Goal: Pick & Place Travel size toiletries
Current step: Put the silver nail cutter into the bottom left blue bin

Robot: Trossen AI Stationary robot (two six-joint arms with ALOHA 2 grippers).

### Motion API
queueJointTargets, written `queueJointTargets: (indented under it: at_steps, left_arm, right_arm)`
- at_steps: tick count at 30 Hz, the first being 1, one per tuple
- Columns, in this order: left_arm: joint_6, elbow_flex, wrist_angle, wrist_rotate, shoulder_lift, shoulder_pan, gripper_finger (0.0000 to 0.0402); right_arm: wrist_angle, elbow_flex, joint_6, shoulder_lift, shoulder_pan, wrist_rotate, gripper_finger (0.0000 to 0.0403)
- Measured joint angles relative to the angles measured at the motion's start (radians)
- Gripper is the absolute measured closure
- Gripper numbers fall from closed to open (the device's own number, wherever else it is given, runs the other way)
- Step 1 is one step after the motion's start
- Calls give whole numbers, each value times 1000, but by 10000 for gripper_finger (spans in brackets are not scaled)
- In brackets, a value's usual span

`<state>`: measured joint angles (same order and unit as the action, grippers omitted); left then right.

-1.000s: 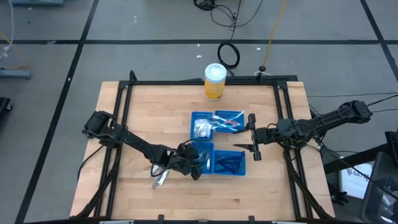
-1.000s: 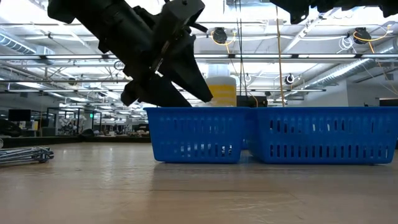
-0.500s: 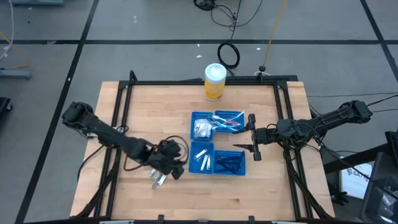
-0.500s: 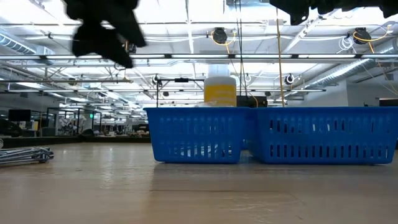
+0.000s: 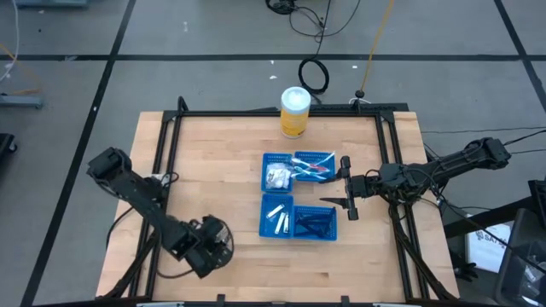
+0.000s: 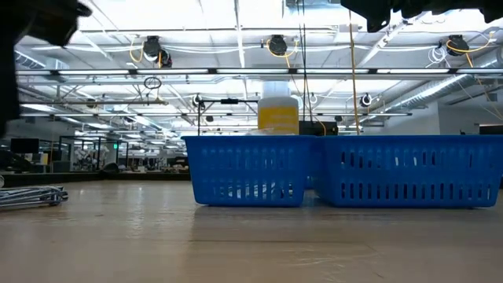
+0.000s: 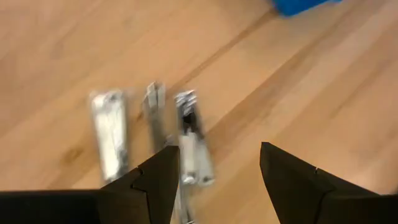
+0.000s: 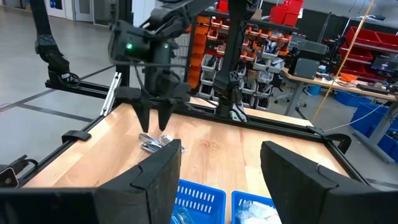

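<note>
From above, the left gripper hangs over the near left part of the table, well apart from the four blue trays clustered near the middle. Its fingers cannot be made out here. Silvery nail clippers lie in the near left tray, dark blue sticks in the near right one, a white packet in the far left one and toothbrushes in the far right one. A yellow canister stands at the far edge. The right gripper waits just beside the trays on their right, its fingers spread with nothing between them.

At table height, two trays stand side by side, the canister showing behind them. Silvery nail clippers lie on the wood at the far left edge of the frame. A dark arm part fills the top left corner.

The left wrist camera looks straight down on three silvery nail clippers lying roughly side by side on the bare wood. The gripper is parted and holds nothing; one finger overlaps the middle clippers, the other sits apart over bare wood. A tray corner shows at the frame edge.

The right wrist camera looks across the table to the left gripper, pointed down right above the clippers, fingers slightly apart. Tray rims sit between its own open fingers.
</note>
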<state>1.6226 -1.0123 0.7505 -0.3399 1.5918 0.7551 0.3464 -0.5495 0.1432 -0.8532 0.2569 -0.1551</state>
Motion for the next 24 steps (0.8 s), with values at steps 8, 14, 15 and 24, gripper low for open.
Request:
queueJointTargets:
  at_steps: [8, 14, 15, 24]
  left_arm:
    - [138, 0, 113, 95, 73, 56, 183]
    - [181, 3, 210, 159, 102, 51, 183]
    - [186, 7, 211, 152, 102, 50, 183]
    - [159, 83, 113, 137, 103, 10, 183]
  right_arm:
    - [0, 0, 0, 0, 0, 0, 195]
    - [0, 0, 0, 0, 0, 0, 195]
    - [0, 0, 0, 0, 0, 0, 195]
    - [0, 0, -1, 0, 0, 0, 195]
